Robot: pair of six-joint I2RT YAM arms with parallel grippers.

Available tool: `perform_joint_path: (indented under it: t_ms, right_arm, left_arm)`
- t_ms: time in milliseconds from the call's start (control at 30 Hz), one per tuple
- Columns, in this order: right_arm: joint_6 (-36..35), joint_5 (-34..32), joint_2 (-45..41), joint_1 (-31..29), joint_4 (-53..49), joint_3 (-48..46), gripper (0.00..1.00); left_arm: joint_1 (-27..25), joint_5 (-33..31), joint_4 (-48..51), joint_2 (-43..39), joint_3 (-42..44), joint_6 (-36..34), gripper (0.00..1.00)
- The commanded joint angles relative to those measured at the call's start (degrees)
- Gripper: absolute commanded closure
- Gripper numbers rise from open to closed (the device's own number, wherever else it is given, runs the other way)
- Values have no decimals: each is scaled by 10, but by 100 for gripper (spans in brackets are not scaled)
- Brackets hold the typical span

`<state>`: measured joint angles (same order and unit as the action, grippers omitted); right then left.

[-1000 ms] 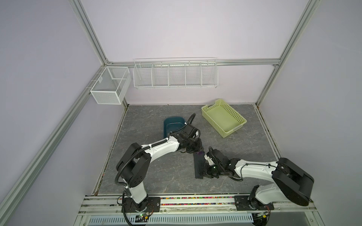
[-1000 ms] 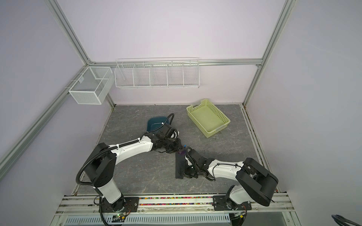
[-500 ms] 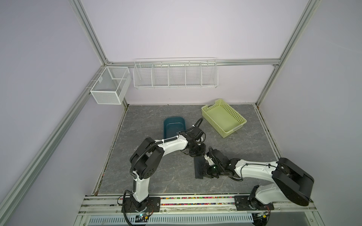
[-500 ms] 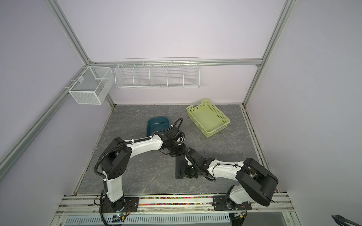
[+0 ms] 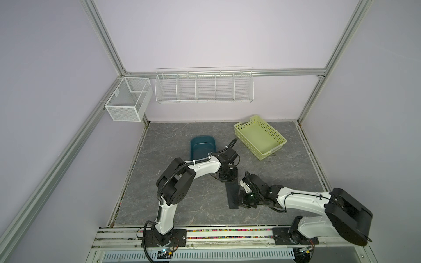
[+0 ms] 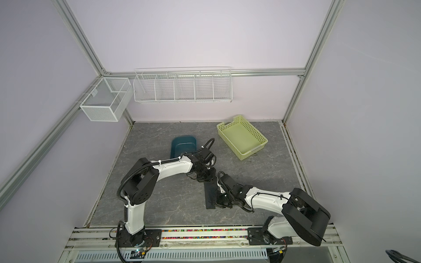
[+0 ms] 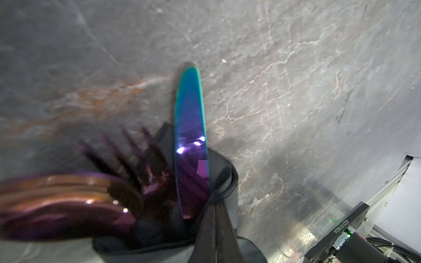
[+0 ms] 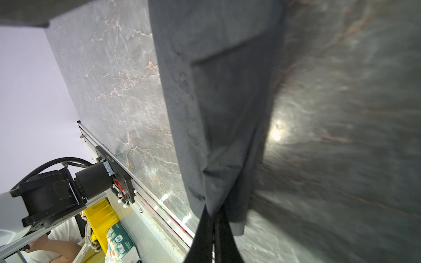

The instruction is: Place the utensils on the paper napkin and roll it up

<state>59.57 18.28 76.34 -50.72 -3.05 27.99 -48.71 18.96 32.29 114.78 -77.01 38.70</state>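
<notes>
The paper napkin [image 5: 232,193] [image 6: 210,193] lies as a narrow black folded strip mid-table, wrapped around the utensils. In the left wrist view the knife blade [image 7: 190,136], fork tines [image 7: 136,154] and spoon bowl [image 7: 63,205] stick out of the napkin's [image 7: 224,173] open end. My left gripper [image 5: 227,180] [image 7: 215,205] is shut on the napkin's edge at the far end. My right gripper [image 5: 241,200] [image 8: 214,211] is shut on a pinched fold of the napkin [image 8: 216,91] at the near end.
A teal tub [image 5: 202,148] sits just behind the left arm. A yellow-green perforated basket [image 5: 259,136] stands at the back right. Two white wire baskets [image 5: 128,102] [image 5: 204,85] hang on the walls. The metal rail [image 5: 205,234] runs along the front edge.
My left arm has swung rightward and its gripper came down a little nearer onto the napkin's far end and closed fully. The right arm has shifted slightly to the right, pulling the napkin's near end a little that way.
</notes>
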Motion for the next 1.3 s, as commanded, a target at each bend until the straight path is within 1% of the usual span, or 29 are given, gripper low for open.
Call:
perform_joint_path:
  t_ms: [0, 233, 667, 1100, 1267]
  right_arm:
    - [11, -14, -23, 1, -32, -16, 94]
    - [31, -25, -51, -4, -32, -37, 94]
    - [42, -51, -81, -15, -45, -53, 94]
    - [43, -54, -52, -15, -48, -62, 94]
    - [45, -51, -28, -16, -43, -69, 94]
  left_arm:
    - [1, -23, 15, 10, 4, -11, 100]
    - [1, -27, 8, 17, 15, -8, 100]
    - [1, -24, 7, 23, 19, -9, 100]
    - [0, -26, 8, 24, 20, -9, 100]
    - [0, -28, 9, 21, 19, -7, 100]
